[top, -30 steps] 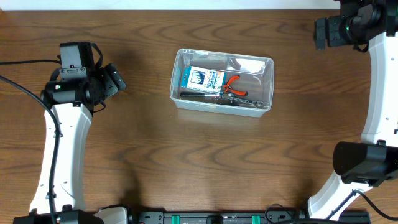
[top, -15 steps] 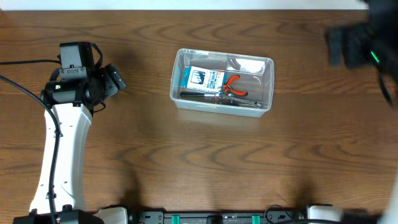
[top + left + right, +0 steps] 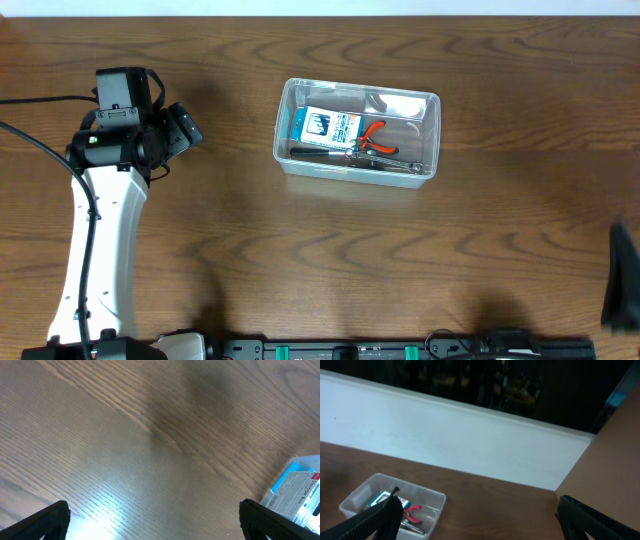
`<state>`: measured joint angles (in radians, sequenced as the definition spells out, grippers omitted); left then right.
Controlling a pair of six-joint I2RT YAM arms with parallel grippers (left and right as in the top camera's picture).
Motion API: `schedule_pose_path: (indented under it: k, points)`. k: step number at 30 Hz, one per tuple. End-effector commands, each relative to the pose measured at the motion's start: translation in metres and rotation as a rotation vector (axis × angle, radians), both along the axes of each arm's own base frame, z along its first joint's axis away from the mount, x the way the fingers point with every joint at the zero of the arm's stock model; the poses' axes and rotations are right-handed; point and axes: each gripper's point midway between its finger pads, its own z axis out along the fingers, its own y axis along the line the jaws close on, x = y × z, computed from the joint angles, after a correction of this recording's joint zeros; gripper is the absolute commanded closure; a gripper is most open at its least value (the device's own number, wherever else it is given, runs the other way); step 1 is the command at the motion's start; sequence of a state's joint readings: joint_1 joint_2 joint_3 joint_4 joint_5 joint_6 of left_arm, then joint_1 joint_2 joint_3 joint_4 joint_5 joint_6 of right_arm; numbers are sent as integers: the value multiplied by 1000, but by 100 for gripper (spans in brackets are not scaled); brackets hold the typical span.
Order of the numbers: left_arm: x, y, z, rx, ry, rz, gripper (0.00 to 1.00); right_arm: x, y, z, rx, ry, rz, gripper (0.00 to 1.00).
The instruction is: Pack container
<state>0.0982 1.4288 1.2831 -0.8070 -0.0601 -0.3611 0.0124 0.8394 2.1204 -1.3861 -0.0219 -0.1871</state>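
The clear plastic container point(image 3: 432, 128) stands at the table's middle. Inside it lie a blue-and-white box point(image 3: 325, 125), red-handled pliers point(image 3: 372, 137) and a dark slim tool point(image 3: 340, 157). My left gripper point(image 3: 186, 127) hovers left of the container, open, with only bare wood between its fingers point(image 3: 45, 522); the box's corner point(image 3: 300, 491) shows at the right edge of the left wrist view. My right gripper point(image 3: 480, 522) is open and empty, held high and pointing nearly level toward the far wall, the container point(image 3: 415, 487) at its view's lower left. Overhead, the right arm point(image 3: 622, 290) is just a dark blur at the near right edge.
A white wall point(image 3: 445, 435) runs along the table's far edge. A black cable point(image 3: 40, 100) trails at the far left beside the left arm's white link point(image 3: 100, 250). Dark bases point(image 3: 400, 350) line the near edge.
The right arm has swung from the far right corner down to the near right edge, almost out of the overhead view. The left arm and the container have stayed put.
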Motion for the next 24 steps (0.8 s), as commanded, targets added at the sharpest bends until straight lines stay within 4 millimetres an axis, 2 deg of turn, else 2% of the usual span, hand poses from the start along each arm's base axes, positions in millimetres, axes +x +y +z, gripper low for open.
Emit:
schedule_pose_path:
  k: [1,3,6,11,14,17,21,24]
  points:
    - [-3,4,-1,21,10,-2,2,-13,-3,-16,6,-14,-17,1]
    - [-3,4,-1,21,10,-2,2,-14,-4,-31,6,-26,-28,1]
    - [-3,4,-1,21,10,-2,2,-4,-5,-57,6,-50,-40,1]
    - [-3,4,-1,21,10,-2,2,34,2,-113,9,-103,4,1]
    - [-3,4,-1,21,10,-2,2,68,9,-153,22,-139,47,1]
    - [-3,4,-1,21,10,-2,2,99,6,-188,109,-187,39,1]
    - [-3,4,-1,21,10,-2,2,128,5,-223,219,-252,55,1]
    - [-3,4,-1,21,10,-2,2,137,6,-240,227,-283,67,1]
